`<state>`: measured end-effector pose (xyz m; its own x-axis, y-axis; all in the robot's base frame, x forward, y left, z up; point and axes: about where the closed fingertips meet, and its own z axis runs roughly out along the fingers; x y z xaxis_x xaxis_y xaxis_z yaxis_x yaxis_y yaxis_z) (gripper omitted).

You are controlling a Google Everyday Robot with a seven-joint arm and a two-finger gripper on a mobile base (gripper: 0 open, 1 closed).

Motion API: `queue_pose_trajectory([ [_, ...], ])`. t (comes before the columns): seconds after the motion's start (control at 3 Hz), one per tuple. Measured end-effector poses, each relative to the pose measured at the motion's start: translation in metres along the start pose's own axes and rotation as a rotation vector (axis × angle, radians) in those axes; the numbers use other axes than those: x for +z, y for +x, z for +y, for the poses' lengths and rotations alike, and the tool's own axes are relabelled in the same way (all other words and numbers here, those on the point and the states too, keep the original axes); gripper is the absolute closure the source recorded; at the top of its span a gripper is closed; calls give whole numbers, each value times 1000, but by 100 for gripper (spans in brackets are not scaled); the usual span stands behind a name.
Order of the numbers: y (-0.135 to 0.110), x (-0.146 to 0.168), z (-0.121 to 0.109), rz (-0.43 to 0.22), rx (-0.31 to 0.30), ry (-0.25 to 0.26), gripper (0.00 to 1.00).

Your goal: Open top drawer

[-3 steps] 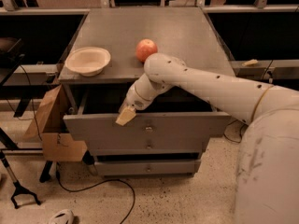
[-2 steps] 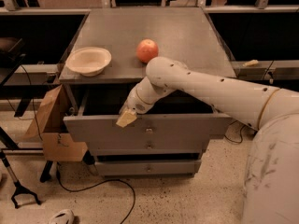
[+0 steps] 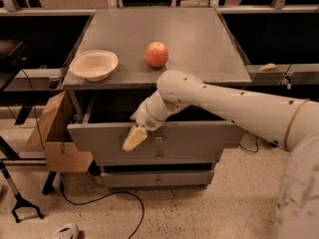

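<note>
**Ana:** Since a second ago the arm (image 3: pixel 224 103) has shifted a little, and the pincer (image 3: pixel 134 138) sits about as high as before. The drawer front hardly looks shifted.

**Ben:** Where is the top drawer (image 3: pixel 209 141) now?

**Ana:** Directly under the worktop, with its front panel standing out past the worktop's front edge. A dark gap shows between the two, so I judge it partly open.

**Ben:** And the pincer?

**Ana:** It lies against that panel, below the worktop's edge and just beside the small knob (image 3: pixel 158 140). The pincer is open.

**Ben:** Anything in the way?

**Ana:** No. The apple (image 3: pixel 156 54) and the bowl (image 3: pixel 93 64) rest on the worktop, above the opening.

**Ben:** What is left?

**Ana:** Probably a further pull outward from under the worktop. How far the drawer can still travel isn't visible.
</note>
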<state>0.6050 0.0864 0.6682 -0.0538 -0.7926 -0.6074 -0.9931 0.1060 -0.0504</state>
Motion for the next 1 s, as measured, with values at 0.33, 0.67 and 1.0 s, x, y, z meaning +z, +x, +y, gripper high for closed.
queue_pose_trajectory([
  [0.33, 8, 4, 35, -16, -32, -19, 0],
  [0.67, 7, 1, 38, -16, -38, -21, 7],
  [1.0, 11, -2, 56, -9, -79, -36, 26],
])
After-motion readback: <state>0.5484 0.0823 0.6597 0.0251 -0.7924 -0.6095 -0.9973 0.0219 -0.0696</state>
